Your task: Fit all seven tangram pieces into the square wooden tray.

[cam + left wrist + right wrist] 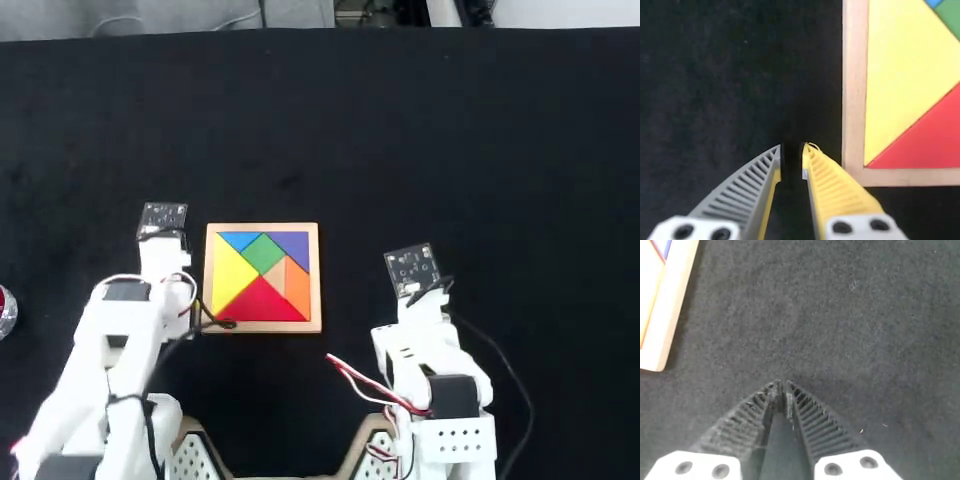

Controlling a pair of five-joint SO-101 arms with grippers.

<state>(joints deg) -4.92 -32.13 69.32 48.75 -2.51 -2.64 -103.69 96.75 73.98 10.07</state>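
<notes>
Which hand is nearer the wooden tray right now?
Left. The left hand sits just outside the tray, beside its left rim at the near corner. The right hand is over black cloth, well off the tray's right side.

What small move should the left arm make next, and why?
Probably just lift the left tool away from the tray. The tray looks full, with coloured pieces edge to edge, and both tools hold nothing; the right tool is apart from it, over the cloth.
</notes>
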